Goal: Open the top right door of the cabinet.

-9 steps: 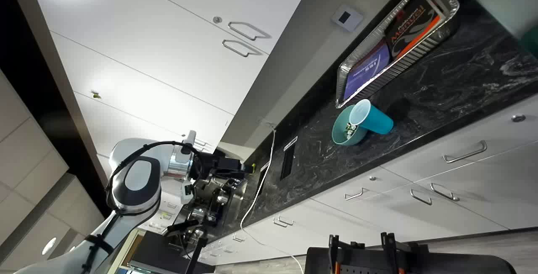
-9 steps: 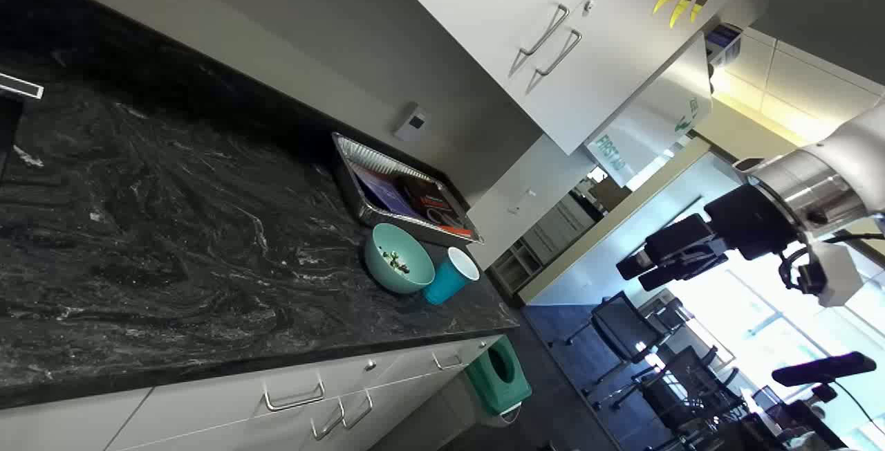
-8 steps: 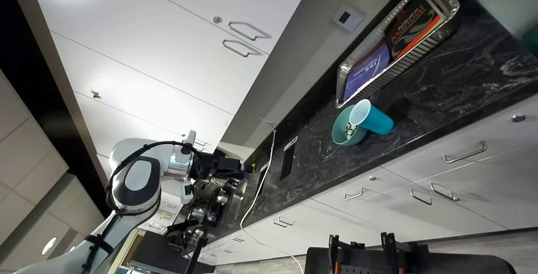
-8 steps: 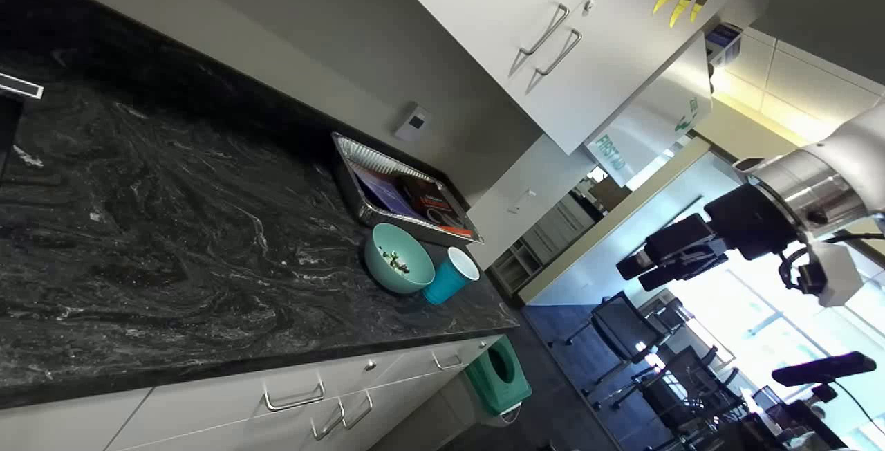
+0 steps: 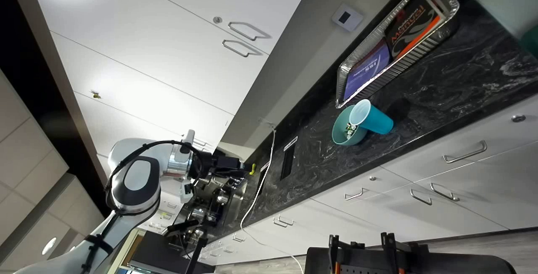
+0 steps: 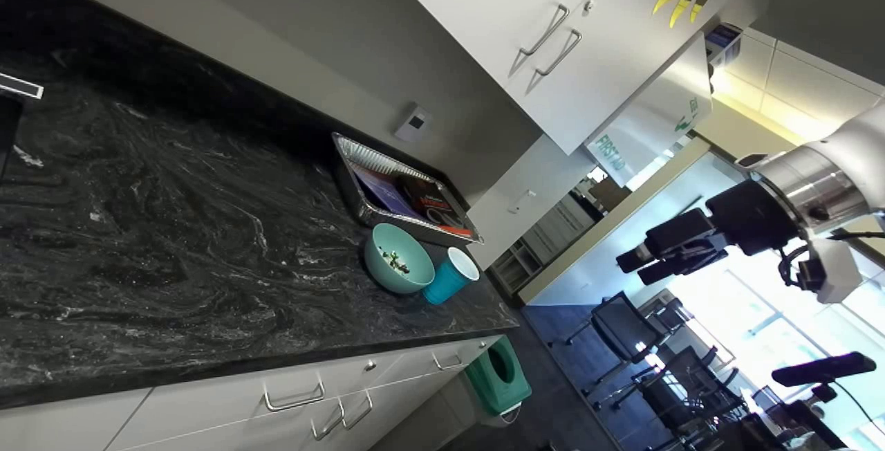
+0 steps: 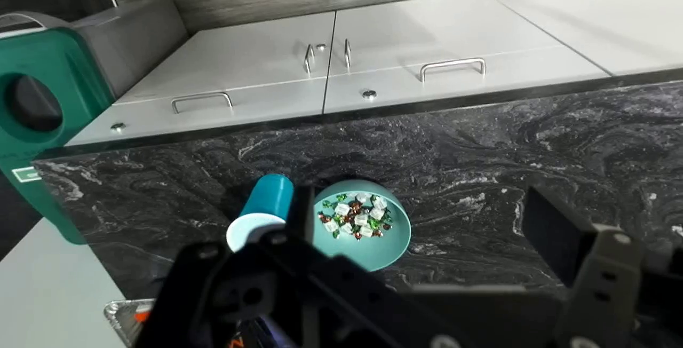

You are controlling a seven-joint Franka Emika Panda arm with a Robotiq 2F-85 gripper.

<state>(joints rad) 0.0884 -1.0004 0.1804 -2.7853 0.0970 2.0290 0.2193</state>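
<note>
The top right door (image 5: 252, 1) of the white wall cabinet (image 5: 147, 34) is shut. It is a flat white panel with a lock, part of a yellow decal and a thin silver loop handle (image 5: 242, 30). The door (image 6: 622, 43) and its handle (image 6: 561, 53) also show in an exterior view, beside the neighbouring door's handle. My gripper (image 6: 639, 272) is apart from the handle, and also shows in an exterior view (image 5: 250, 169). In the wrist view its jaws (image 7: 427, 225) are wide apart and empty, over the counter. The door is out of the wrist view.
A dark stone counter (image 7: 480, 140) lies below, with a teal bowl (image 7: 373, 254), a blue cup (image 7: 269, 196) and a foil tray (image 5: 449, 22) of books. White drawers with bar handles (image 7: 453, 65) line its front. A green bin (image 7: 69, 70) stands at its end. A white cable (image 5: 256, 198) crosses the counter.
My gripper and wrist have turned slightly; a yellow object behind them shows a little more. The door and the objects on the counter have not moved.
</note>
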